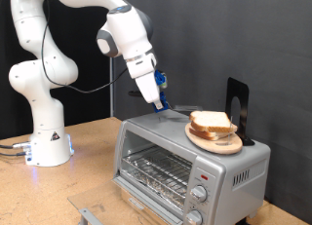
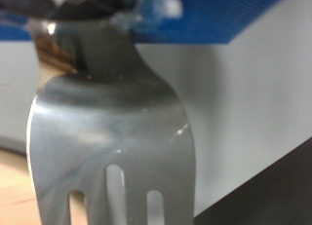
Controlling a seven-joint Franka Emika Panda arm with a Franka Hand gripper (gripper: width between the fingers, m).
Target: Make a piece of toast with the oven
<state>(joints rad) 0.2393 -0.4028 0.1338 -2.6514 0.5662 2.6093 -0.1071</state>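
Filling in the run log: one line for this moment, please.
gripper: above oven top, shut on fork | bread slices: stacked on wooden plate atop oven | oven door: open

oven (image 1: 190,163) top: bare strip at exterior view's left | plate (image 1: 214,139) of bread fills its right | black stand (image 1: 237,108) blocks behind plate | gripper (image 1: 159,104) hangs above bare strip

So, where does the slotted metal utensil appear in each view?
Wrist view: the slotted metal utensil fills the centre, very close.
Exterior view: hard to make out, only a thin grey shape to the right of the gripper, over the top of the oven, left of the stacked bread slices.
Shared landmark: the blue part at the gripper.
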